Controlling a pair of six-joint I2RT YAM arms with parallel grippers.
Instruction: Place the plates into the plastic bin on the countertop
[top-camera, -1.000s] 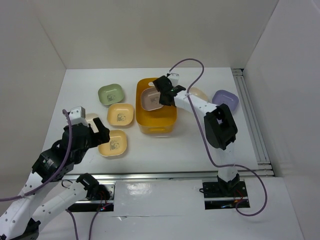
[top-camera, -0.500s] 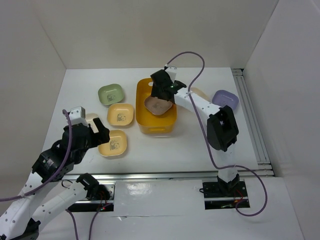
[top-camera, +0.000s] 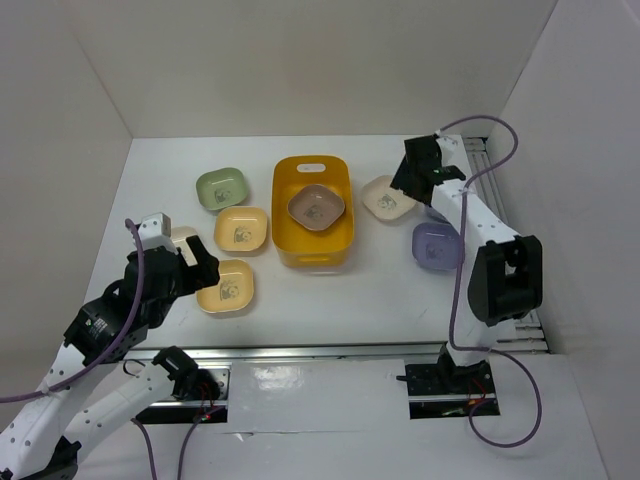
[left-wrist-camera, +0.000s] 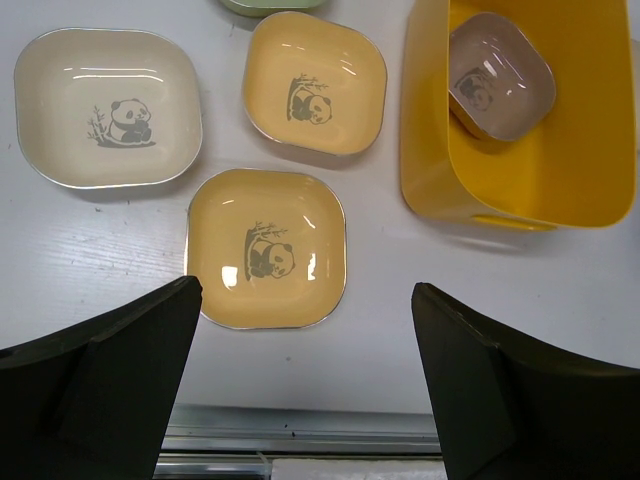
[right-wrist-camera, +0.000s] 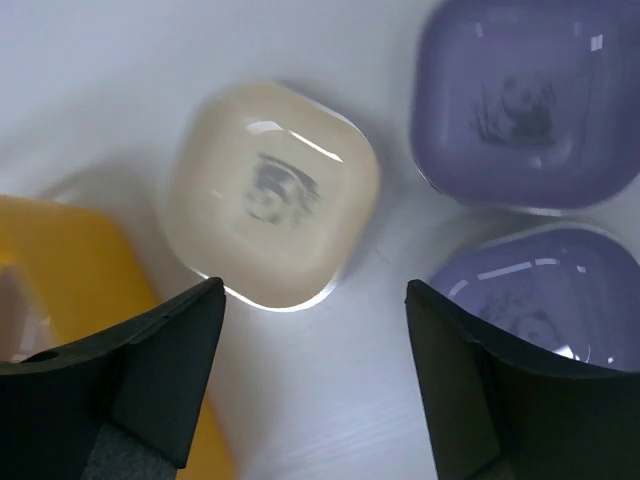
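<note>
The yellow-orange plastic bin (top-camera: 283, 222) stands mid-countertop, with a brown plate (top-camera: 317, 207) lying in it. Left of the bin are a green plate (top-camera: 221, 188) and two yellow plates (top-camera: 241, 229) (top-camera: 226, 286). A cream plate (left-wrist-camera: 108, 107) lies beside them. My left gripper (left-wrist-camera: 306, 290) hangs open over the near yellow plate (left-wrist-camera: 267, 248), holding nothing. My right gripper (right-wrist-camera: 312, 295) is open and empty above a cream plate (right-wrist-camera: 270, 195), right of the bin (right-wrist-camera: 60, 260). Two lavender plates (right-wrist-camera: 510, 110) (right-wrist-camera: 540, 290) lie beside it.
White walls close off the countertop at the back and on both sides. An aluminium rail (top-camera: 505, 240) runs along the right edge. A metal strip (left-wrist-camera: 300, 440) borders the near edge. The right arm's cable (top-camera: 470, 125) loops above the far right corner.
My right gripper opened and let the brown plate drop into the bin. It then swung right and now hangs over the cream plate. The left arm has not moved.
</note>
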